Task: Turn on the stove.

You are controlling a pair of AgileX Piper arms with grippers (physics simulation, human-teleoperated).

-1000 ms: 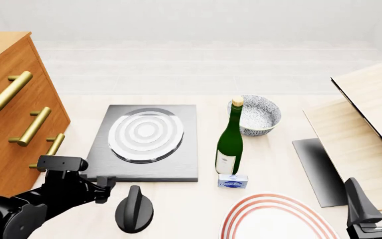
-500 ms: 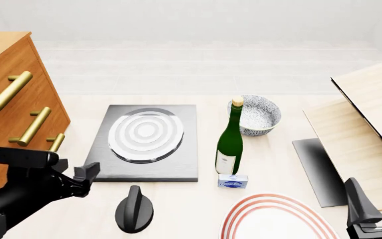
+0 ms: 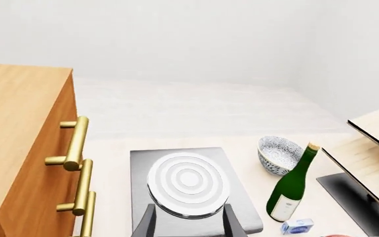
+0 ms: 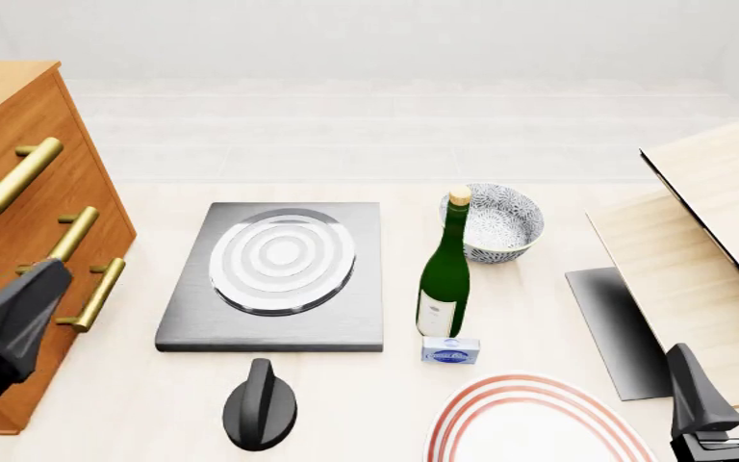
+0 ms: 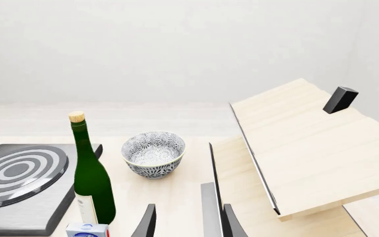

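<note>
The stove (image 4: 190, 313) is a flat grey square plate with silver burner rings (image 4: 282, 260) at the table's middle left; it also shows in the left wrist view as the stove (image 3: 140, 170) and at the edge of the right wrist view as the stove (image 5: 25, 212). Its separate round black knob (image 4: 261, 404) lies in front of the plate, ridge pointing away from me. My left gripper (image 4: 12, 277) hangs open at the far left, well apart from the knob, and its fingers (image 3: 144, 224) frame the plate. My right gripper (image 4: 726, 364) is open at the lower right, holding nothing.
A wooden drawer chest (image 4: 11, 173) with brass handles stands at the left. A green bottle (image 4: 445, 279), a patterned bowl (image 4: 498, 223) and a small blue box (image 4: 450, 350) sit right of the stove. A red-striped plate (image 4: 537, 423), a dark grey sheet (image 4: 614, 327) and tilted wooden boards (image 4: 716, 221) fill the right.
My left arm has drawn back from beside the knob to the far left, in front of the drawers. The knob and the right arm have not moved.
</note>
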